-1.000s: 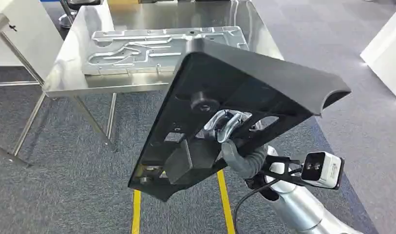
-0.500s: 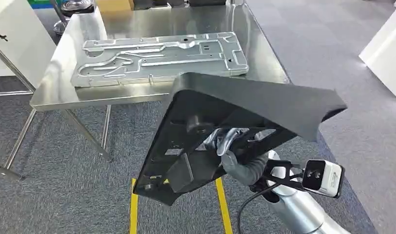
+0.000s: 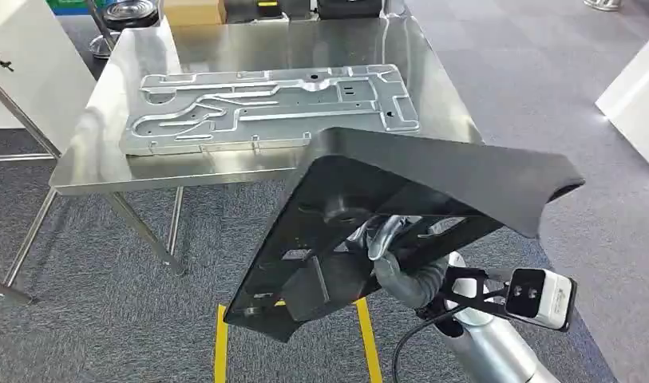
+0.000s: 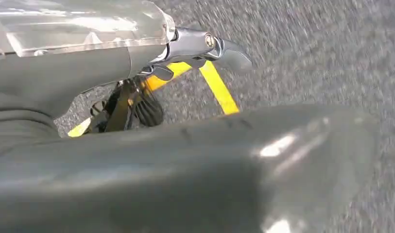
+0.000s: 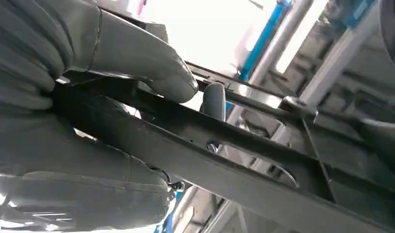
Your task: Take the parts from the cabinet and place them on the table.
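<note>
I am carrying a large black plastic panel [image 3: 433,171] in my right hand [image 3: 389,239]; the hand grips one of the panel's inner ribs from below, thumb [image 5: 137,53] pressed on one side of the rib and the other fingers wrapped round the other side; the panel is tilted, its far edge raised and its near corner hanging low. The steel table [image 3: 105,171] stands ahead of me; the panel is held in the air just short of the table's near edge, not touching it. On the table, toward its middle, a flat silver stamped metal plate [image 3: 265,108] already lies. My left hand [image 4: 195,46] hangs low over grey carpet with a yellow floor line [image 4: 217,87], well back from the table; I cannot tell how its fingers lie. I judge this to be the carrying step, with placing not yet done; the next move calls for bringing the panel over the table, levelling it, and setting it down beside the metal plate, on bare steel.
</note>
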